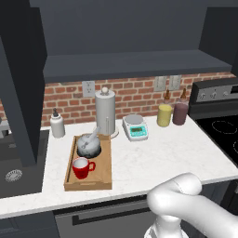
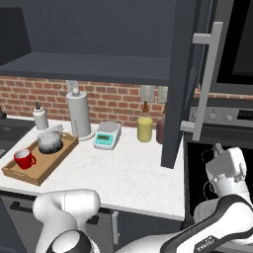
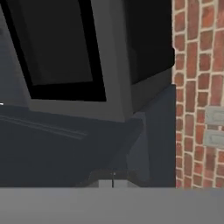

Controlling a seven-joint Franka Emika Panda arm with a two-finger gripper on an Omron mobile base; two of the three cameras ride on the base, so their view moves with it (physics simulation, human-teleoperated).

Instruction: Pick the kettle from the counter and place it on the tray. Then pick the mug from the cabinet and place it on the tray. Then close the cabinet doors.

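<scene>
left cabinet door: top and left side cut off by the frame edge
sink: partly hidden behind the left cabinet door
right cabinet door: top runs past the frame; partly hides the maroon canister beside the yellow canister
scale: display too small to read

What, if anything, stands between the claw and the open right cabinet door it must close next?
Nothing visible does. The claw, shut, sits beside the stove, to the right of the right cabinet door, with open air up to its bar handle. The kettle and mug already rest on the tray, far to the left.
</scene>
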